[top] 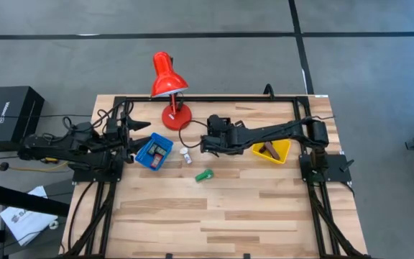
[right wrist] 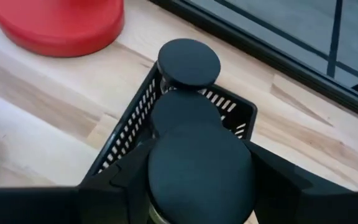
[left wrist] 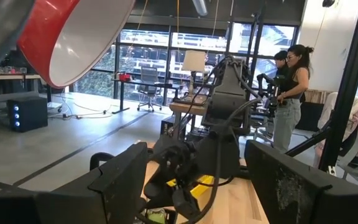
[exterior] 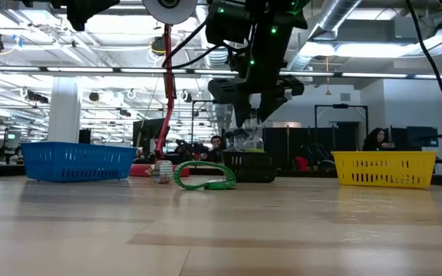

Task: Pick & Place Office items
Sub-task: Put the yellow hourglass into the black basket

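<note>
Right gripper (right wrist: 194,186) reaches for a black-lidded jar over the black bin (right wrist: 129,134), 4 o'clock of the red lamp (top: 169,85). Left gripper (left wrist: 197,186), jaws released, waits at table's 9 o'clock by blue bin (top: 154,151).

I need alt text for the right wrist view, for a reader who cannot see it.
The right gripper reaches for a black-lidded jar with its fingers open, above a black bin where two more black-lidded jars stand. The red lamp base stands nearby on the wooden table.
</note>
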